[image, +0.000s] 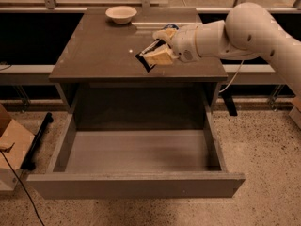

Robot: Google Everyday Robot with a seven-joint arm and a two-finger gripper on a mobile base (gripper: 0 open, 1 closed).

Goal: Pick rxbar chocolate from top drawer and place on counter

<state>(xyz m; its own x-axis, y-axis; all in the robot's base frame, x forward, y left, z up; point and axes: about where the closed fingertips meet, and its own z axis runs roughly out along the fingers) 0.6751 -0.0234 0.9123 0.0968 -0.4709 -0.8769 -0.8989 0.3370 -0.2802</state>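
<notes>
My gripper is over the right middle of the counter, reaching in from the right. Its fingers are shut on the rxbar chocolate, a flat black wrapper that sticks out to the lower left, tilted, just above the counter surface. The top drawer is pulled fully open below the counter, and its grey inside shows nothing in it.
A shallow cream bowl sits at the back of the counter. A blue soda can lies behind my gripper, mostly hidden by it. A cardboard box stands on the speckled floor at the left. A window rail runs behind the cabinet.
</notes>
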